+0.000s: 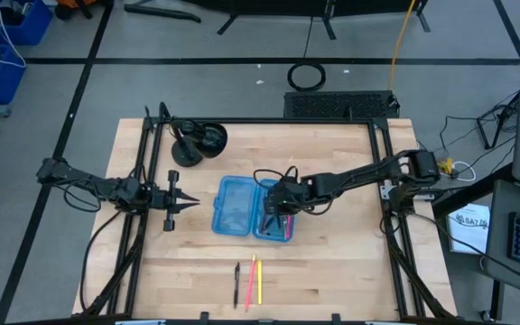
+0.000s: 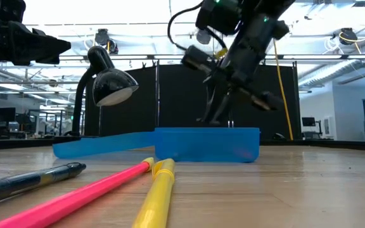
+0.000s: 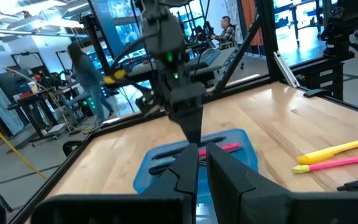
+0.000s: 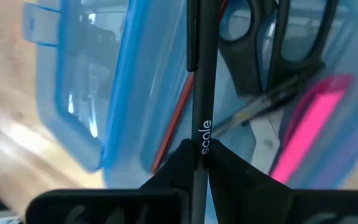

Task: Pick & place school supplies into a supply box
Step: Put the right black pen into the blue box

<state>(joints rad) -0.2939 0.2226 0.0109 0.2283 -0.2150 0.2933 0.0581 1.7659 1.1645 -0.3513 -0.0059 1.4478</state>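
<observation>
The right gripper (image 4: 199, 163) hangs over the box's right half, fingers clamped on one thin black pen (image 4: 201, 81) printed "scale", held along that tray's length. The box (image 1: 233, 206) is translucent blue plastic, two flat rounded-corner halves lying open side by side at the table's (image 1: 332, 262) middle. The right half holds one pair of black-handled scissors (image 4: 277, 37), one pink marker (image 4: 309, 121), one slim red stick (image 4: 174, 121) and one thin dark pen beneath the scissors; the left half holds nothing. Three supplies lie side by side near the table's front edge: one black pen (image 1: 236, 284), one pink pen (image 1: 251, 282), one yellow pen (image 1: 259, 280). The left gripper (image 1: 184, 204) waits left of the box, fingers nearly together. One black desk lamp (image 1: 199, 141) stands behind.
</observation>
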